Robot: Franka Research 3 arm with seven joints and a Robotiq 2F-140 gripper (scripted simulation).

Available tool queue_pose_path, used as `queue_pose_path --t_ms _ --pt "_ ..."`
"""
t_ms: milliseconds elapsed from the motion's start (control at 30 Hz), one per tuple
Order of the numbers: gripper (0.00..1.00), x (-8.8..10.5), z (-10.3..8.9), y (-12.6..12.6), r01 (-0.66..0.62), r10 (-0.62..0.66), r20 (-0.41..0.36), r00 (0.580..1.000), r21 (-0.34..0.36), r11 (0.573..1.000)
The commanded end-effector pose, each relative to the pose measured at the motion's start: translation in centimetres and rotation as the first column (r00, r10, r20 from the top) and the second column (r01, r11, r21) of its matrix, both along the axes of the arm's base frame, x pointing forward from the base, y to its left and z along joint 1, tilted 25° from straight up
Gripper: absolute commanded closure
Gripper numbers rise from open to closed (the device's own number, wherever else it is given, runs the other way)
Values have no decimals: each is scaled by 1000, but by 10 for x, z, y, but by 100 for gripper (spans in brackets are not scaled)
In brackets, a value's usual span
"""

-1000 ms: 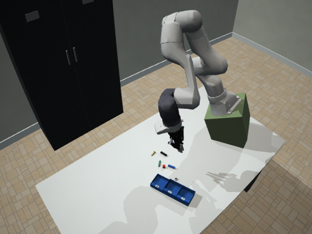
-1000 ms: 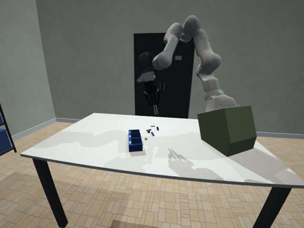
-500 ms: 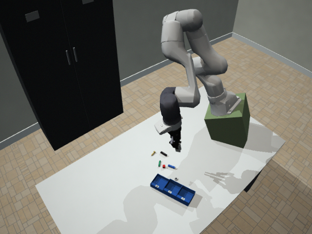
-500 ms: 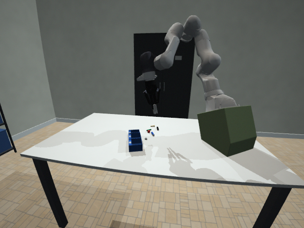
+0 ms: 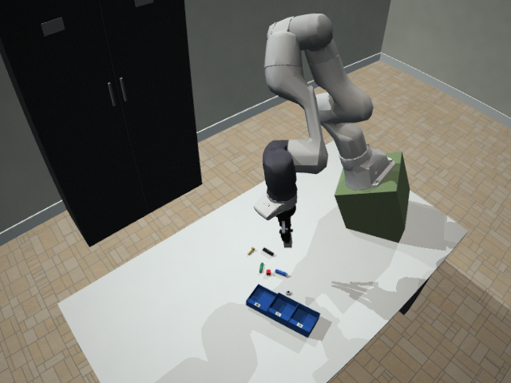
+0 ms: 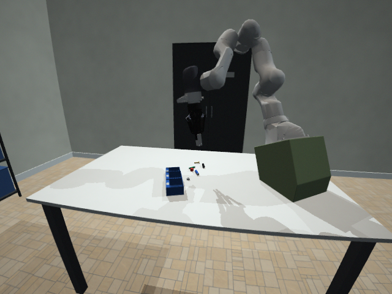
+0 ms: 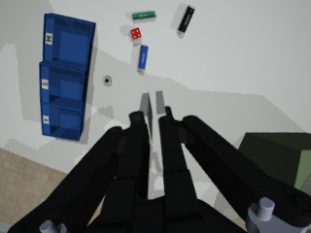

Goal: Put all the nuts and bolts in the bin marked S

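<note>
My gripper (image 5: 287, 242) (image 6: 198, 142) (image 7: 154, 102) is shut and empty. It hangs well above the table, behind the small parts. A brass bolt (image 5: 250, 250) (image 6: 196, 162), a black cylinder (image 5: 268, 251) (image 6: 203, 165) (image 7: 187, 18), a green cylinder, a red cube (image 5: 268, 272) (image 6: 191, 169) (image 7: 136, 34) and a blue cylinder (image 5: 281, 272) (image 6: 196, 172) (image 7: 142, 57) lie in a loose group. A small grey nut (image 5: 289, 292) (image 6: 188, 178) (image 7: 108, 81) lies beside the blue three-compartment bin (image 5: 283, 309) (image 6: 174, 181) (image 7: 65, 76). The bin's compartments look empty. I cannot read their labels.
The arm's green base block (image 5: 378, 202) (image 6: 293, 166) (image 7: 286, 146) stands on the white table (image 5: 164, 288) (image 6: 110, 171) to the right of the parts. A black cabinet (image 5: 103, 103) stands on the floor behind the table.
</note>
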State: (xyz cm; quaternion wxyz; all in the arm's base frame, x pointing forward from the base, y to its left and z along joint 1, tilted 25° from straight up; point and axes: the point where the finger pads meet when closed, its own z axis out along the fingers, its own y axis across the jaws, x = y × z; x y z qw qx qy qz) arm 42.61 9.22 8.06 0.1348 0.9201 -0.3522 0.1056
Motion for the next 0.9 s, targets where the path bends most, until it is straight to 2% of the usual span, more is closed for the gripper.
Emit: queue_pose_path --t_ms 0,133,467,633,700,733,867 --pt "95 3 2 -2 -152 152 -37 988 -9 988" --pt "95 3 2 -2 -184 183 -45 982 -11 983" --pt "95 8 7 -8 -367 363 -76 929 -46 929" --pt "95 11 10 -11 -439 433 -92 897 -62 896" --pt "95 11 10 -11 -439 433 -92 897 -62 896" --pt "95 11 10 -11 -478 471 -104 876 -63 876" --pt "95 13 13 -14 -534 524 -118 844 -79 842"
